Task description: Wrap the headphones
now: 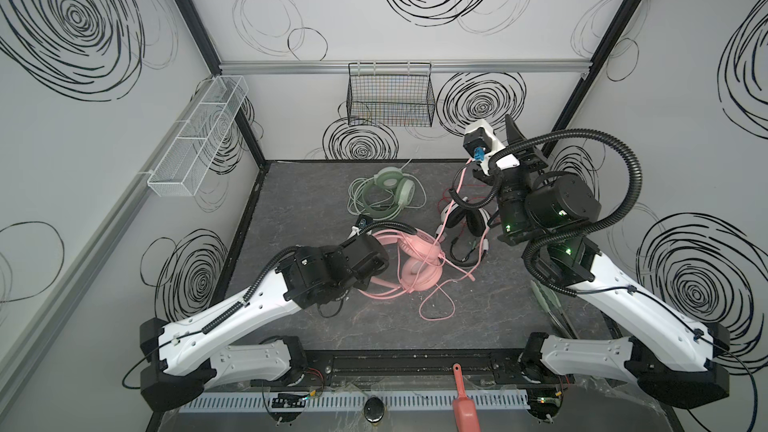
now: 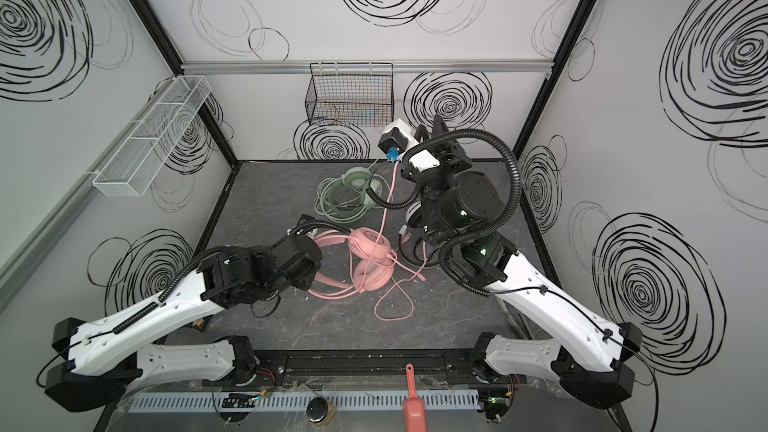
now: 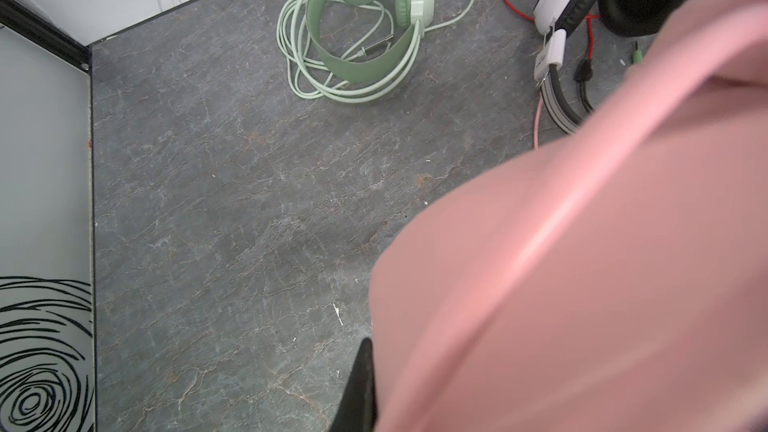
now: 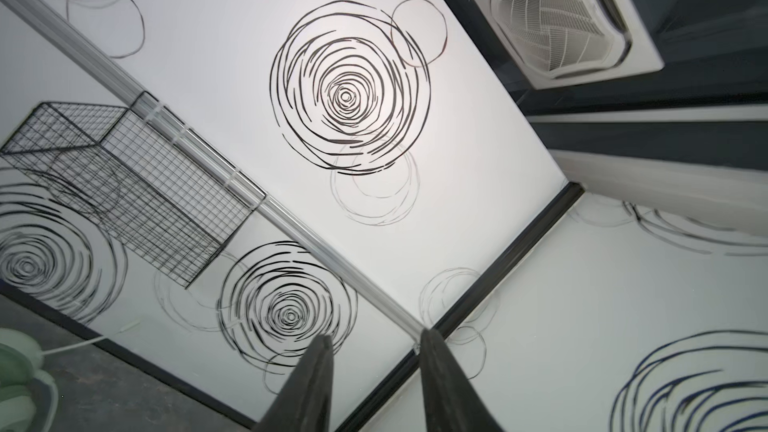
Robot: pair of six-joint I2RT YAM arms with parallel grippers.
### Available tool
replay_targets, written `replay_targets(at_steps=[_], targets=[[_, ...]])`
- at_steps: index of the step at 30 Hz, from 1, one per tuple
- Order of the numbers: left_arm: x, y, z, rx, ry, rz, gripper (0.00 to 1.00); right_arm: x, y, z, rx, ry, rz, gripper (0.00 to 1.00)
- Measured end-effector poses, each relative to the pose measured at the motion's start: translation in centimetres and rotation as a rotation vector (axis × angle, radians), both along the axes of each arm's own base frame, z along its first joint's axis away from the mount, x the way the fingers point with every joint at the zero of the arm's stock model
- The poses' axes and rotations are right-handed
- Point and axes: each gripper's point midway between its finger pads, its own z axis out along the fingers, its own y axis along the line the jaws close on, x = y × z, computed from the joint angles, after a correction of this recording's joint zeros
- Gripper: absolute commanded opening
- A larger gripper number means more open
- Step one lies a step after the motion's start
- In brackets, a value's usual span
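- Three likely light headsets on tabletop: rigid bands, limp cords.
- Nearest: clamps pink headset by headband in fully closed left gripper; best to take loose pink cable at its loop.
- Holds right gripper aloft, fingers part open, empty-looking.
- Farther: white-and-black headset, mint-green headset.

A: Fixtures above the worktop?
B: A black wire basket is hung on the rail above the far edge. A white mesh tray, divided into compartments, is mounted above the left edge.
A: Front edge?
B: A red scoop is laid across a white slotted duct. A black round knob is noted to its left. A pale green utensil is recorded at the right edge, partly hidden.
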Motion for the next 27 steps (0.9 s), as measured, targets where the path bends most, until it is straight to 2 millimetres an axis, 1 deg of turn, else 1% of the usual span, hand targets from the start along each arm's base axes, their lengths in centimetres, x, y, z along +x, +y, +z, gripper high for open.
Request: replay_targets(at_steps=[1, 2, 4, 5, 7, 11, 12, 13, 14, 16, 19, 22, 24, 27], targets=[[0.0, 0.0, 0.0, 0.005, -0.002, 0.002, 0.00, -0.1, -0.1, 0.3, 0.003, -0.003, 0.001, 0.04], [0.0, 0.1, -0.1, 0.010, -0.003, 0.004, 0.00, -0.3, -0.2, 0.7, 0.005, -0.006, 0.003, 0.00], [0.2, 0.2, -0.1, 0.015, -0.010, 0.020, 0.00, -0.6, -0.4, 1.4, 0.013, -0.013, 0.008, 0.00], [0.4, 0.3, 0.0, 0.017, -0.018, 0.034, 0.00, -0.8, -0.5, 1.7, 0.018, -0.017, 0.008, 0.02], [0.7, 0.7, 0.1, 0.030, -0.034, 0.066, 0.00, -1.2, -0.6, 1.8, 0.018, -0.017, 0.005, 0.13], [1.8, 2.4, 0.1, 0.078, -0.060, 0.146, 0.00, -1.7, -1.2, 1.6, 0.009, -0.014, -0.015, 0.17], [2.0, 2.8, 0.1, 0.089, -0.066, 0.167, 0.00, -1.7, -1.5, 1.4, 0.007, -0.011, -0.024, 0.15], [2.2, 3.1, 0.1, 0.094, -0.070, 0.180, 0.00, -1.8, -1.7, 1.4, 0.003, -0.009, -0.030, 0.06], [2.4, 3.5, 0.2, 0.100, -0.077, 0.194, 0.00, -1.9, -1.8, 1.4, 0.004, -0.009, -0.033, 0.00], [2.7, 3.9, 0.4, 0.103, -0.089, 0.214, 0.00, -2.1, -1.8, 1.4, -0.001, -0.005, -0.020, 0.00], [2.7, 3.8, 0.4, 0.114, -0.086, 0.194, 0.00, -2.6, -0.6, 1.1, -0.038, 0.010, 0.066, 0.00], [2.2, 2.8, 0.1, 0.117, -0.064, 0.130, 0.00, -3.5, 1.8, 0.5, -0.120, 0.024, 0.203, 0.00], [1.6, 1.8, -0.3, 0.112, -0.037, 0.065, 0.00, -4.2, 3.6, -0.4, -0.179, 0.036, 0.265, 0.00], [0.5, 0.2, -0.9, 0.096, 0.000, -0.029, 0.00, -4.0, 5.8, -2.1, -0.245, 0.065, 0.292, 0.00]])
